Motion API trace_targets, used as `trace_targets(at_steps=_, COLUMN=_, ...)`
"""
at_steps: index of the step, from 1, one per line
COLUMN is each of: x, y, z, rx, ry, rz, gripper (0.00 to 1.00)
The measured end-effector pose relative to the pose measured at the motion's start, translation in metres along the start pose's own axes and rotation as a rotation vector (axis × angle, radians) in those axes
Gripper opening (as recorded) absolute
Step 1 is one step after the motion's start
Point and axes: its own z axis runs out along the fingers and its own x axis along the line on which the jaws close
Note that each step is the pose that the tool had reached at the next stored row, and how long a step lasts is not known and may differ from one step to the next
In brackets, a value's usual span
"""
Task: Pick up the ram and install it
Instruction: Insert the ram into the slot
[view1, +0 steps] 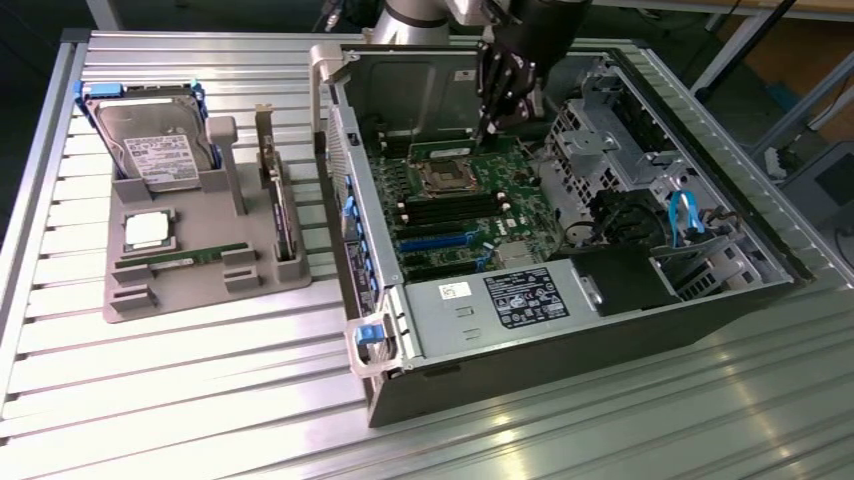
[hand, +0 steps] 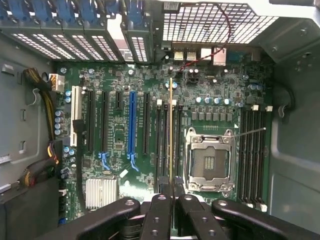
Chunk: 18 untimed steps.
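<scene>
Ram (hand: 170, 125) sits edge-on, clamped between the fingers of the hand (hand: 172, 199), lined up along the black memory slots (hand: 164, 145) just beside the open processor socket (hand: 209, 162). Whether it touches a slot I cannot tell. The exterior view adds the surroundings: the open computer case (view1: 534, 360) on the slatted surface (view1: 200, 400), with a grey parts tray (view1: 200, 295) at the exterior view's left.
</scene>
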Motion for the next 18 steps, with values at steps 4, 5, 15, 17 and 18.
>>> trace_targets(at_steps=4, x=0.001, y=-0.0004, z=0.0091, rx=0.0, ry=0.0, rz=0.0, gripper=0.12)
trace_targets(at_steps=5, x=0.001, y=-0.0005, z=0.0109, rx=0.0, ry=0.0, rz=0.0, gripper=0.12)
trace_targets(at_steps=15, x=0.002, y=-0.0013, z=0.0296, rx=0.0, ry=0.0001, rz=0.0, gripper=0.12)
trace_targets(at_steps=17, x=0.002, y=-0.0013, z=0.0297, rx=-0.0001, ry=0.0001, rz=0.002, gripper=0.12)
trace_targets(at_steps=18, x=0.002, y=-0.0013, z=0.0299, rx=0.0, ry=-0.0002, rz=0.008, gripper=0.12)
